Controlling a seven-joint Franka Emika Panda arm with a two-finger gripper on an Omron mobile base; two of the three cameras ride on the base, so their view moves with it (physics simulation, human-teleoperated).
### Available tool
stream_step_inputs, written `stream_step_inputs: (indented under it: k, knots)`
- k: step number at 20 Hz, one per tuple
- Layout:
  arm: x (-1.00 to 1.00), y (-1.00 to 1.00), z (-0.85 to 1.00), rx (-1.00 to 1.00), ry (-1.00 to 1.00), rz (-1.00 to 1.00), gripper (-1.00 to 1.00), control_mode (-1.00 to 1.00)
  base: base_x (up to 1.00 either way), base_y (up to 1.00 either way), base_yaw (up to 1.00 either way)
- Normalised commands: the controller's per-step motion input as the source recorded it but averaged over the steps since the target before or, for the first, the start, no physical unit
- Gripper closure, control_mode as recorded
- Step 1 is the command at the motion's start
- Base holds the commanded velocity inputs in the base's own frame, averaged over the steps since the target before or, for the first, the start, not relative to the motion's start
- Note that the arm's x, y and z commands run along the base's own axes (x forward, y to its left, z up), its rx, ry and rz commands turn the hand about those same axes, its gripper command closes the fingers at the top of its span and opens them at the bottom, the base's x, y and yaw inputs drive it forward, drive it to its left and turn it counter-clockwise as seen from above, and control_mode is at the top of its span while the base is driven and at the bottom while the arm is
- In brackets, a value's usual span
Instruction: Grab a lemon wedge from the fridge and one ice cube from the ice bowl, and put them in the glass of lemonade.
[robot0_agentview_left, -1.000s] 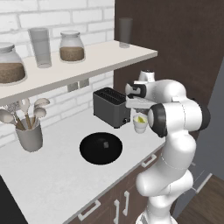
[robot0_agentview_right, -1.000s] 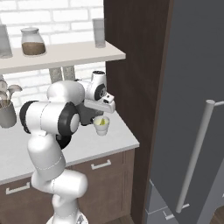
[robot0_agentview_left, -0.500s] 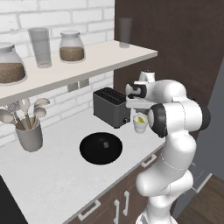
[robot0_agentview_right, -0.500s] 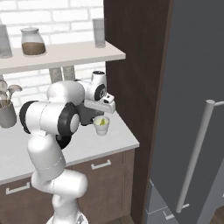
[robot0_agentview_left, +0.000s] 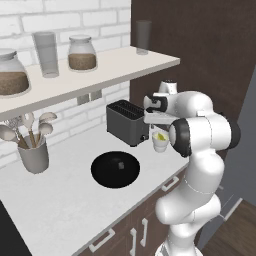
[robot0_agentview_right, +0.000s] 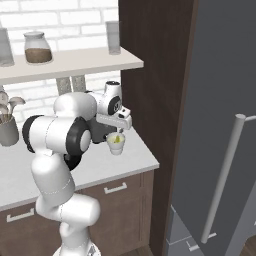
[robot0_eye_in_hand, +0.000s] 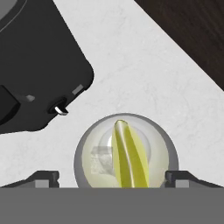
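Hand view: the fingers (robot0_eye_in_hand: 112, 177) are spread wide — one tip on each side of the glass of lemonade (robot0_eye_in_hand: 126, 151), gripping nothing. A lemon wedge (robot0_eye_in_hand: 127, 155) stands in the glass beside a pale ice cube (robot0_eye_in_hand: 100, 158). The glass sits on the white counter (robot0_eye_in_hand: 144, 74) just beside the toaster (robot0_agentview_left: 129, 121); the black ice bowl (robot0_agentview_left: 115, 169) lies near — the grey fridge (robot0_agentview_right: 220, 125) stands apart.

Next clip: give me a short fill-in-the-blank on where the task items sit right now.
1. The lemon wedge lies inside the ____ of lemonade.
2. The glass of lemonade stands on the counter beside the dark ____.
3. The gripper hangs directly ____ the glass, jaws apart.

Missing: glass; toaster; above
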Motion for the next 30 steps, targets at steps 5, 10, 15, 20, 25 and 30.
stream_step_inputs:
  k: [5, 10, 15, 20, 25, 30]
  knots:
    - [-0.05, -0.04, 0.05, 0.0, -0.02, 0.0, -1.0, -1.0, 0.0, 0.0, 0.0]
    - [-0.23, -0.02, 0.14, 0.05, -0.07, 0.0, -1.0, -1.0, 0.0, 0.0, 0.0]
    - [-0.43, -0.03, 0.11, 0.07, -0.09, 0.0, -1.0, -1.0, 0.0, 0.0, 0.0]
    - [-0.59, 0.0, 0.09, 0.09, -0.05, 0.0, -1.0, -1.0, 0.0, 0.0, 0.0]
    - [-0.94, 0.0, 0.21, 0.07, 0.0, 0.0, -1.0, -1.0, 0.0, 0.0, 0.0]
    - [-0.99, 0.0, 0.64, 0.0, 0.13, 0.0, -1.0, -1.0, 0.0, 0.0, 0.0]
